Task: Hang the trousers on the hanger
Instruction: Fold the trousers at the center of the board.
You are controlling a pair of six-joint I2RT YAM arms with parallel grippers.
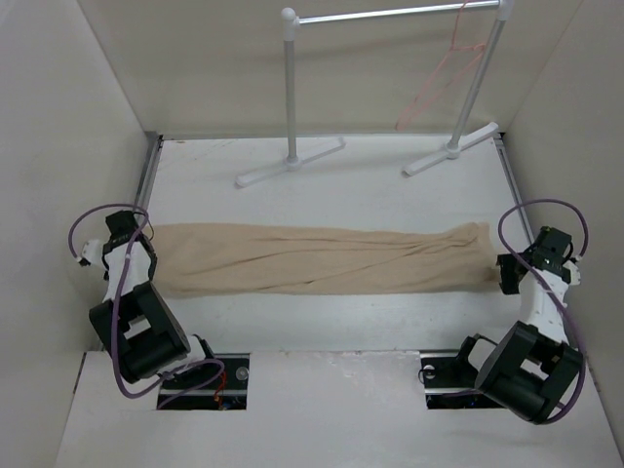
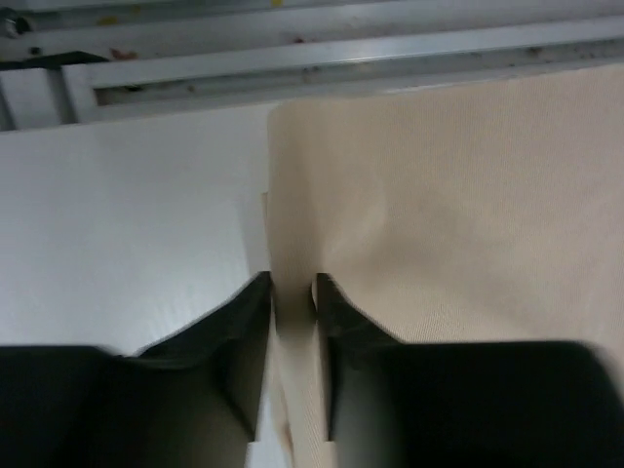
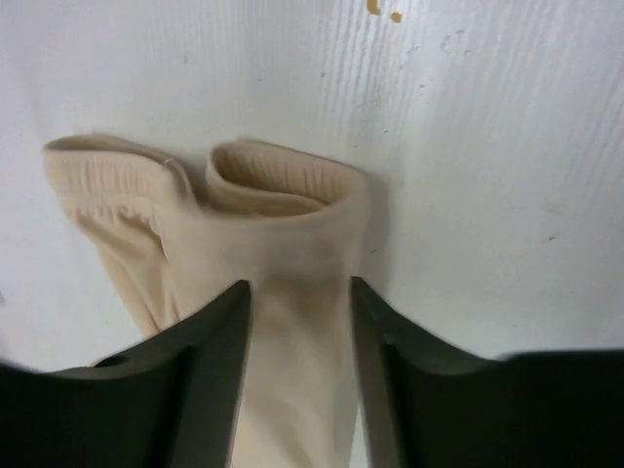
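Observation:
The tan trousers (image 1: 322,260) lie flat and stretched left to right across the white table. The wide end is at the left and the leg cuffs are at the right. My left gripper (image 1: 149,258) is at the left edge; in the left wrist view its jaws (image 2: 292,288) are partly open, with a fold of the fabric edge (image 2: 439,214) between them. My right gripper (image 1: 501,274) is at the cuff end; in the right wrist view (image 3: 300,292) its jaws stand apart on either side of one leg (image 3: 292,244). The pink-red hanger (image 1: 444,83) hangs on the rack at the back right.
The white garment rack (image 1: 291,88) with a metal bar stands at the back, its two feet (image 1: 290,166) on the table. White walls close in both sides. A metal rail (image 2: 322,68) runs along the table's left edge.

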